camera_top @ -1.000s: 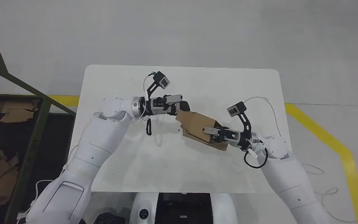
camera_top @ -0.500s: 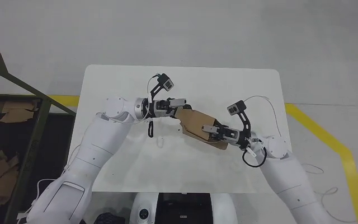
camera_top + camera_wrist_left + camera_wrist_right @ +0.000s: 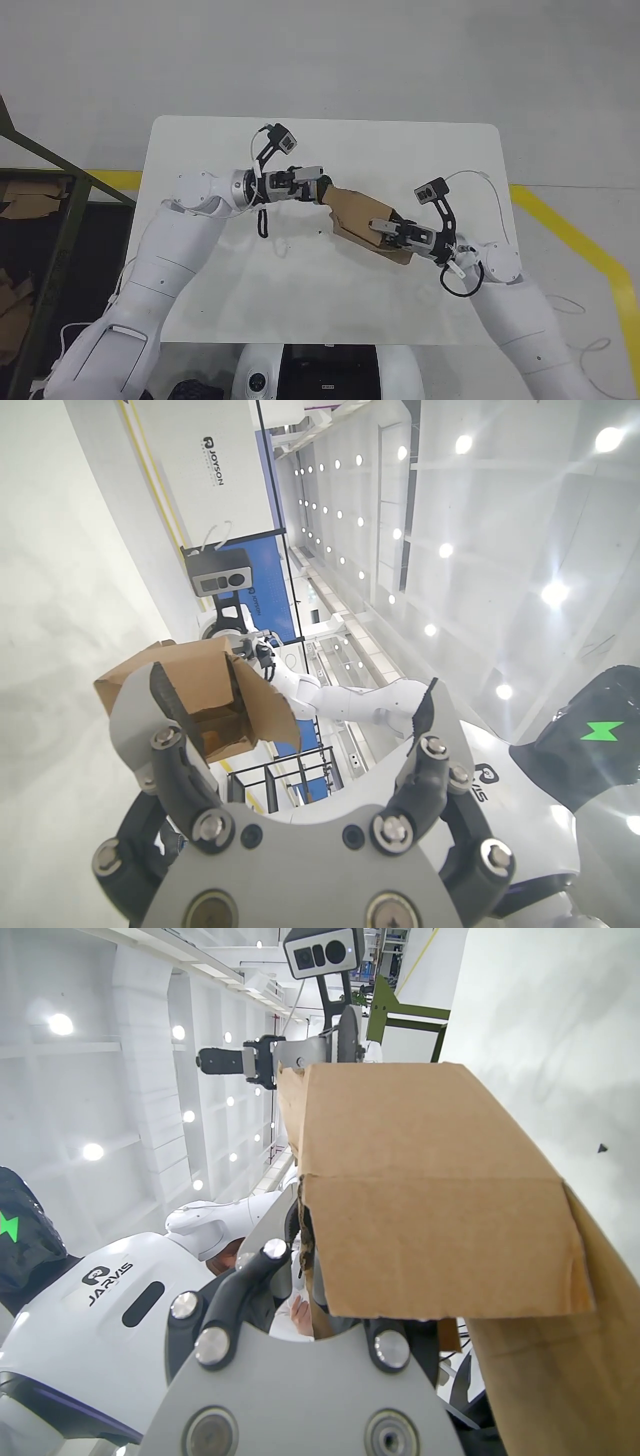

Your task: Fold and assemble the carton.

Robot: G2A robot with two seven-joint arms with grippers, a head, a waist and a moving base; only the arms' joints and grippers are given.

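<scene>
A brown cardboard carton (image 3: 355, 210) is held well above the middle of the white table (image 3: 200, 150), lying on its side. My right gripper (image 3: 385, 228) is shut on the carton's wall at its right end; in the right wrist view that carton (image 3: 425, 1188) hides one finger of the gripper (image 3: 312, 1248). My left gripper (image 3: 320, 187) stands open at the carton's other end. In the left wrist view the carton (image 3: 200, 680) shows its open end with a curved flap, and one of the fingers (image 3: 160, 695) of the left gripper (image 3: 290, 700) overlaps it.
A dark green rack (image 3: 40, 190) with cardboard scraps stands off the table's left side. Yellow floor tape (image 3: 560, 225) runs to the right. The table's far half and its front left lie bare around both arms.
The carton and my right gripper have shifted a little to the right and away. The left wrist has turned slightly while its gripper stays open at the carton's left end.
</scene>
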